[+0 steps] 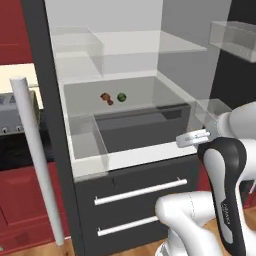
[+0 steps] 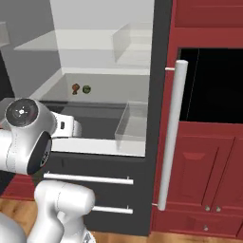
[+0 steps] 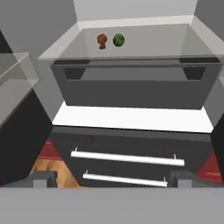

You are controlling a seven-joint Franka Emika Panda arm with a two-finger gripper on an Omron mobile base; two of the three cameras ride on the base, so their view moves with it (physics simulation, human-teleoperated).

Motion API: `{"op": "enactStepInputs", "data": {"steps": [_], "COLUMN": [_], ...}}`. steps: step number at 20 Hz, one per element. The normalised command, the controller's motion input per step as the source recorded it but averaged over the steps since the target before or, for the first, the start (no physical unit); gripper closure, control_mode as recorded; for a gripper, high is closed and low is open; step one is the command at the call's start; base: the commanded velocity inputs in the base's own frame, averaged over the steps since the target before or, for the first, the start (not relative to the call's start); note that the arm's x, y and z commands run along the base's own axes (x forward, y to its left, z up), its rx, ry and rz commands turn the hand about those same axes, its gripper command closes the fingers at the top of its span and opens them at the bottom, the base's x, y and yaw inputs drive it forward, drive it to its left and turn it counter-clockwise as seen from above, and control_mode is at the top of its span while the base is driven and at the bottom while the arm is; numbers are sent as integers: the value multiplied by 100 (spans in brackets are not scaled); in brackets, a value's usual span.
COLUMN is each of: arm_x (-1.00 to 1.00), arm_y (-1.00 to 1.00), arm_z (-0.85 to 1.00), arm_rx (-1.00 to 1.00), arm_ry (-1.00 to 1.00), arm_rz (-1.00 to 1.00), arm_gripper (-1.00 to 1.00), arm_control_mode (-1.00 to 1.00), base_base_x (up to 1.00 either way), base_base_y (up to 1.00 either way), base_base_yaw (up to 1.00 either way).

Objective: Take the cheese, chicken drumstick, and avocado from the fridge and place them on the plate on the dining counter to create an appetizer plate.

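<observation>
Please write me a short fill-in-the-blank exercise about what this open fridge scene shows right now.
1. The chicken drumstick and the avocado lie side by side on a glass ____ inside the fridge.
2. The avocado is coloured ____.
3. The fingers of the gripper stand ____, holding nothing.
4. Below the open compartment, the fridge has two drawers with ____ bar handles.

Missing words: shelf; green; open; white
</observation>
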Motion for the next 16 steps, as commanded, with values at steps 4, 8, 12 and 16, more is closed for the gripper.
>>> {"op": "enactStepInputs", "data": {"steps": [4,8,12,16], "arm_x": [0,0,0,0], "arm_y": [0,0,0,0], "arm_z": [0,0,0,0], "arm_rx": [0,0,0,0], "arm_ry": [0,0,0,0], "arm_rz": [0,0,0,0], "arm_gripper": [-100,-100,-100,-100], "arm_control_mode": [100,100,100,100], "base_base_x": [94,82,13,0], "base_base_y": [0,0,0,0], "base_base_yaw": [-10,-4,0,0]}}
